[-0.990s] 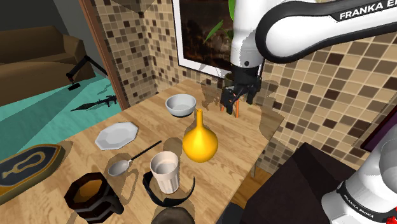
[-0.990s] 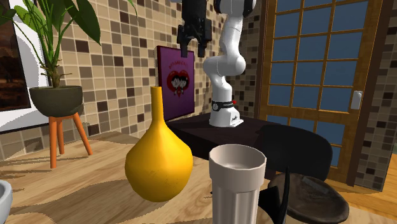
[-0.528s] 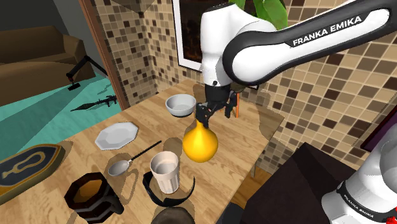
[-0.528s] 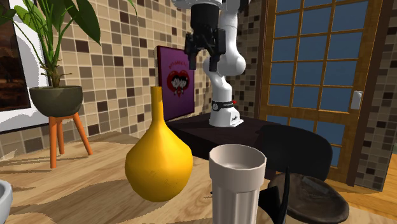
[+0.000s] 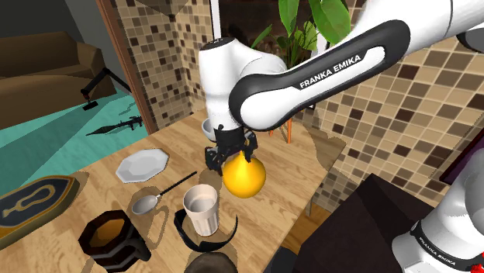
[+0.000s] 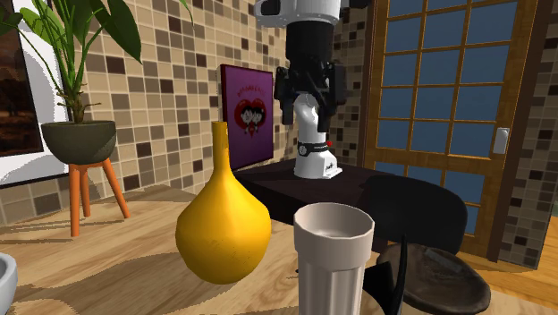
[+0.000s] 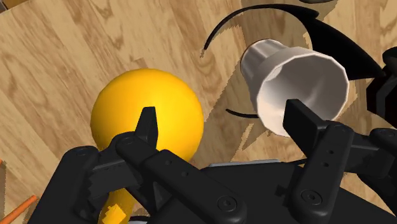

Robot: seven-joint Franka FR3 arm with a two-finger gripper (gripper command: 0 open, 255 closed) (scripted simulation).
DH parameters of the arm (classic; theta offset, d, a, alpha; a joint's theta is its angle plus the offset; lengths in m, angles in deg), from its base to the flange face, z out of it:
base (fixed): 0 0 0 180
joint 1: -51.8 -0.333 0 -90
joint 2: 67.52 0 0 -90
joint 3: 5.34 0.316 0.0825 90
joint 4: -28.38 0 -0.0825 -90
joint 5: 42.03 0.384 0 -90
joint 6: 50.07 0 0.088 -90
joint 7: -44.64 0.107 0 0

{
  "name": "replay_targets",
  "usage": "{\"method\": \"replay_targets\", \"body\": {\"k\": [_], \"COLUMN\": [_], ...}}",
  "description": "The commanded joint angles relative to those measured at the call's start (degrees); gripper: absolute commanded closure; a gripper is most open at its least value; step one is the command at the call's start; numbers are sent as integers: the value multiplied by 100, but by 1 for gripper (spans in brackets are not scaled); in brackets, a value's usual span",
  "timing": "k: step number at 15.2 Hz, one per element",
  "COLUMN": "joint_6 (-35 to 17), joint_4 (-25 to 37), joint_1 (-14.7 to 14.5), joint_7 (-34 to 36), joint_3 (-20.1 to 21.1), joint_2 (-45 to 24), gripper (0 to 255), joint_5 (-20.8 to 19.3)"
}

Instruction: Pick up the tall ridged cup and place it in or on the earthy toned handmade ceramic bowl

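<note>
The black pincer [image 5: 230, 157] hangs pointing down over a wooden worktop [image 5: 295, 186]. Its two fingers stand wide apart and nothing is held between them. In the second exterior view the pincer [image 6: 307, 109] shows high up, well above the things on the worktop.

Looking along the pincer [image 7: 222, 121] in the wrist view, a round yellow vase [image 7: 146, 114] lies beneath one finger. The tall ridged cup [image 7: 296, 76], drawn off-white, lies beneath the other, with bare wood [image 7: 63, 63] between the two.

From the shoulder view, the yellow vase [image 5: 244, 177] sits directly under the pincer, and its neck is hidden behind the fingers. The cup [image 5: 202, 209] stands upright on the worktop, near the vase and closer to the camera, untouched by the pincer.

In the second exterior view the cup [image 6: 333, 255] is in the foreground. The vase [image 6: 224, 224] is to its left and a dark bowl [image 6: 438, 277] is just beside it on the right.

Farther out in the shoulder view, a spoon [image 5: 147, 203] lies to the left of the cup, with a white plate [image 5: 142, 164] beyond it. A dark mug [image 5: 112, 236] sits at the lower left.

In the second exterior view, a potted plant [image 6: 80, 139] on an orange stand is at the left, against a brown tiled wall [image 6: 170, 80].
</note>
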Motion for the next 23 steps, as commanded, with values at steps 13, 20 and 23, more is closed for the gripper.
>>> {"method": "replay_targets", "body": {"k": [13, 20, 23], "joint_6": [891, 562, 468], "joint_4": [3999, 3876, 3817], "joint_1": [-1733, -1758, -1753], "joint_7": [1187, 1240, 1254], "joint_3": [-363, -427, -440], "joint_2": [-3525, -3744, -3782], "gripper": [0, 0, 0], "joint_5": [-1216, -1288, -1306]}}
